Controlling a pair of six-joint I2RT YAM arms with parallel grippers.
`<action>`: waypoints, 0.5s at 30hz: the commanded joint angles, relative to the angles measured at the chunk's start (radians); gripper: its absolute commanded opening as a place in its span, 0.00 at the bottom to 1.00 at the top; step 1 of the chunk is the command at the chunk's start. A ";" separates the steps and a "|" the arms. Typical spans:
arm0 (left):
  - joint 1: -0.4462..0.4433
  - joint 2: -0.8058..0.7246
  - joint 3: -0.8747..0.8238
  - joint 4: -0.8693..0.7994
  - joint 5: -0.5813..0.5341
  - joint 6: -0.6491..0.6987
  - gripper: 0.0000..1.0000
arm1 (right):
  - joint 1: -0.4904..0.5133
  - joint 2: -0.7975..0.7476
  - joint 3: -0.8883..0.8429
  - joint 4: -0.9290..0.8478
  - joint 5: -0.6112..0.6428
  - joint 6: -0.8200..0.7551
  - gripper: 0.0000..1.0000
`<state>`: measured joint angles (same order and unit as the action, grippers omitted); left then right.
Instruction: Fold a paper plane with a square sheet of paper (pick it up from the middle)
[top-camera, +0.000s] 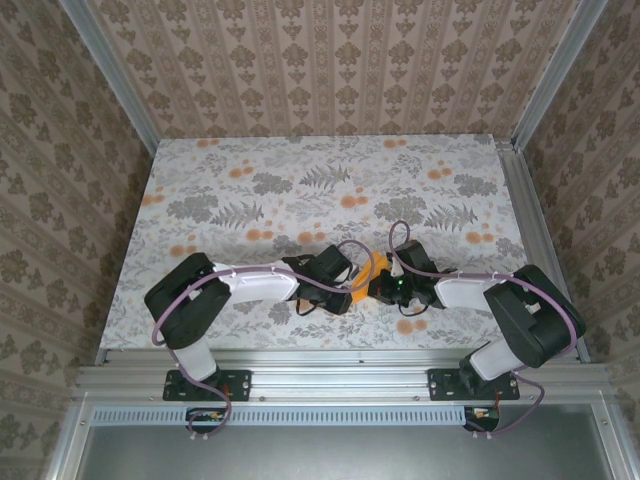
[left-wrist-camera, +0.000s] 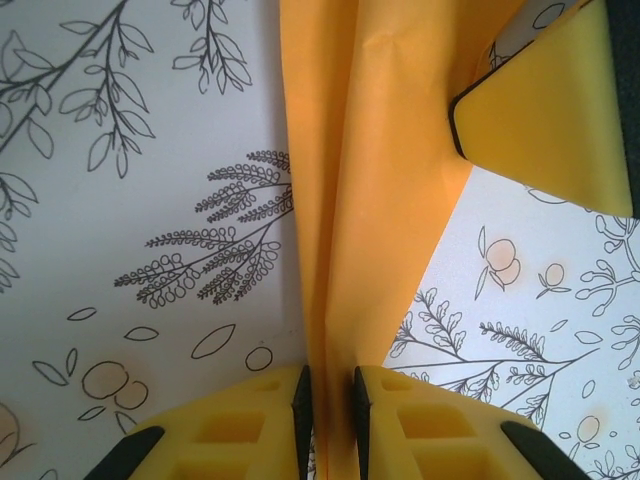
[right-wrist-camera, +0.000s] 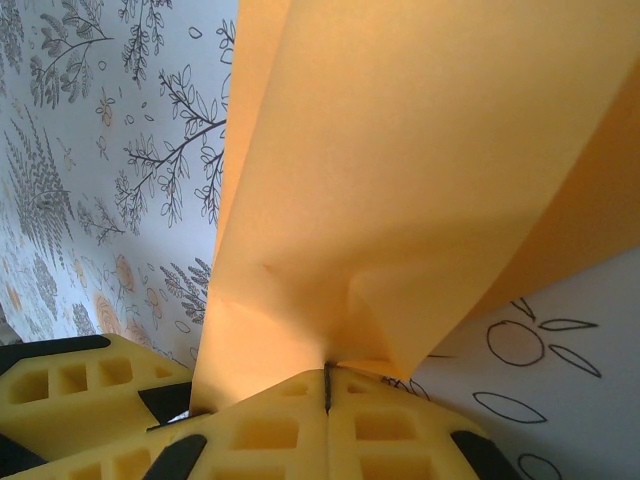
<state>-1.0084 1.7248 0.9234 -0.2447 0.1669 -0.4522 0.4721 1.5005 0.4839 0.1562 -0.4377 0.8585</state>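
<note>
The orange square sheet of paper (top-camera: 368, 272) is creased into a narrow folded strip and hangs just above the table near its front, between both grippers. Whether it has the shape of a paper plane I cannot tell. In the left wrist view the sheet (left-wrist-camera: 350, 200) runs down between the pads of my left gripper (left-wrist-camera: 328, 400), which is closing on its folded edge. My right gripper (right-wrist-camera: 327, 378) is shut tight on a corner of the sheet (right-wrist-camera: 400, 150), puckering it. From above, the left gripper (top-camera: 350, 292) and right gripper (top-camera: 386, 290) almost touch. One right finger (left-wrist-camera: 550, 110) shows beside the paper.
The table (top-camera: 300, 190) carries a flower-and-leaf printed cover with small orange blossoms. Patterned walls (top-camera: 60, 150) close in the left, back and right sides. An aluminium rail (top-camera: 330, 380) runs along the front by the arm bases. Open tabletop lies behind the grippers.
</note>
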 joint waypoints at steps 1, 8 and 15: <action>-0.001 0.019 -0.027 -0.066 -0.039 0.002 0.21 | 0.002 -0.018 0.024 -0.049 0.019 -0.020 0.08; 0.001 0.041 -0.034 -0.061 -0.063 -0.006 0.20 | 0.007 -0.041 0.062 -0.049 0.010 -0.028 0.10; 0.014 0.044 -0.041 -0.043 -0.068 -0.014 0.18 | 0.023 -0.018 0.097 -0.016 0.002 -0.021 0.11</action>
<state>-1.0069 1.7267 0.9184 -0.2382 0.1524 -0.4534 0.4820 1.4849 0.5533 0.1318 -0.4370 0.8433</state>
